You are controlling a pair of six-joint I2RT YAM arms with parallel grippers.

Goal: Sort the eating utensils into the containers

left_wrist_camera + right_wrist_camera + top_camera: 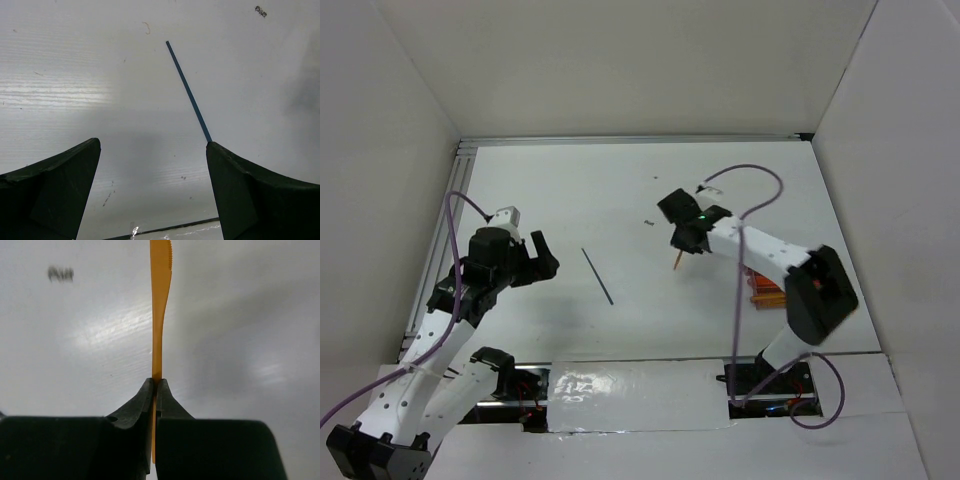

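An orange plastic knife [159,315] with a serrated tip is pinched edge-on between the fingers of my right gripper [156,381], which is shut on its handle. From above, that gripper [682,245] sits mid-table right of centre, the orange knife [676,262] poking out below it. A thin blue stick [598,275] lies flat on the white table between the arms; it also runs diagonally in the left wrist view as the blue stick [189,92]. My left gripper [152,147] stands open and holds nothing, its right finger [250,185] near the stick's end. A reddish-brown container [766,290] shows partly behind the right arm.
White walls enclose the table [620,200] on three sides. A small dark speck [649,222] lies near the centre. Purple cables loop off both arms. A taped white panel covers the near edge between the arm bases.
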